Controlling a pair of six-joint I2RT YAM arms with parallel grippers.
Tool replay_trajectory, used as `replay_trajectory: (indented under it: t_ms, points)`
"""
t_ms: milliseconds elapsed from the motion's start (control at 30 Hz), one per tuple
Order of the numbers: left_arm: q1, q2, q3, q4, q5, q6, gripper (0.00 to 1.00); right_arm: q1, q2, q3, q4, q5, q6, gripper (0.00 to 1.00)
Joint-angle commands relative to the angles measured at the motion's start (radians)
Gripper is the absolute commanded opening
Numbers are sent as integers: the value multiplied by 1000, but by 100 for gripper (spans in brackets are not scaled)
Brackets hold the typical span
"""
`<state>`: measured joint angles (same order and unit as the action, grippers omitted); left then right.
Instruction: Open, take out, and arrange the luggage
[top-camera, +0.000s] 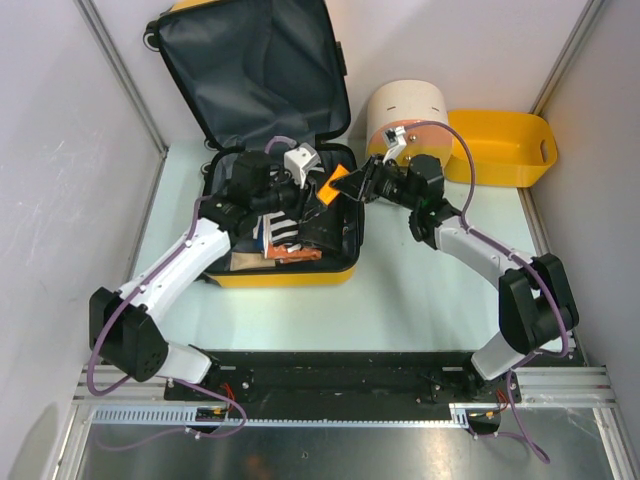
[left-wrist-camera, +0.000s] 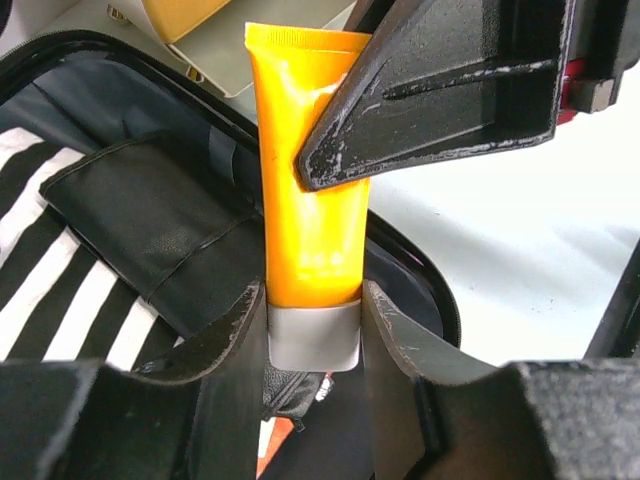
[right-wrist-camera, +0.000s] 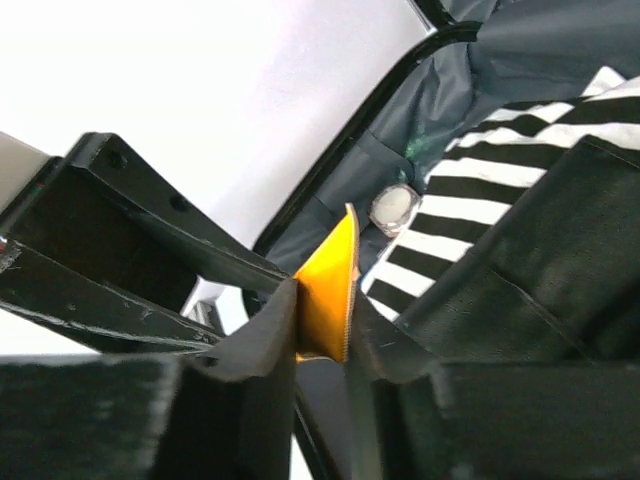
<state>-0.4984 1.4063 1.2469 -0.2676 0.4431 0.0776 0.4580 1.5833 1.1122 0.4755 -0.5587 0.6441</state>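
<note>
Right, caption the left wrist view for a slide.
Left hand and right hand pinch an orange tube above open luggage.

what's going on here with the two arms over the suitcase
The yellow suitcase lies open on the table, with a striped cloth and a black pouch inside. Above it, the left gripper holds an orange tube by its grey cap, and the right gripper pinches the tube's flat crimped end. Both arms grip the tube at once, so it looks like a handover.
</note>
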Motion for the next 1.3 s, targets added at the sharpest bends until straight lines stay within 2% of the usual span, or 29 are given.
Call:
replay_trajectory:
  t_ms: [0, 33, 67, 100, 133, 200, 333, 467, 600, 733, 967, 1000, 1033, 1067, 1133, 1200, 1267]
  points:
    - [-15, -32, 5, 50, 8, 34, 16, -36, 4, 46, 49, -1, 22, 12]
    - [-15, -27, 3, 50, 5, 40, 33, -47, 1, 46, 34, -1, 23, 2]
    - [-12, -27, 2, 50, -13, 45, 46, -57, 0, 46, 26, 2, 26, 0]
    - [-12, -26, 0, 48, -26, 47, 66, -91, -3, 46, -4, 8, 29, 0]
    - [1, -32, 0, 48, -40, 34, 74, -110, -11, 46, -21, 25, 29, 0]
    - [27, -33, -3, 48, -52, 11, 83, -159, -20, 44, -96, 60, 25, 0]
    - [121, -26, 2, 48, -21, -36, 88, -312, -28, 43, -198, 263, -9, 0]
    - [161, -12, 11, 42, -18, -42, 89, -372, 26, 43, -167, 433, 14, 2]
    - [169, 0, 23, 33, -23, -32, 89, -392, 93, 60, -170, 456, 98, 9]
    - [173, 8, 36, 18, -41, -30, 89, -394, 142, 63, -196, 482, 201, 11]
    - [179, 11, 48, -7, -60, -15, 89, -394, 250, 129, -242, 597, 376, 5]
    - [181, 11, 49, -10, -60, -10, 89, -392, 260, 139, -248, 599, 396, 17]
    - [182, 14, 52, -16, -61, -7, 89, -390, 279, 149, -253, 588, 399, 38]
    - [184, 14, 57, -18, -63, -1, 89, -389, 285, 161, -256, 577, 405, 68]
    - [190, 20, 62, -22, -61, 4, 90, -390, 279, 163, -253, 521, 393, 79]
    - [195, 25, 66, -22, -57, 4, 90, -397, 267, 158, -244, 447, 350, 81]
    - [198, 28, 66, -24, -52, 2, 89, -398, 238, 156, -230, 386, 292, 78]
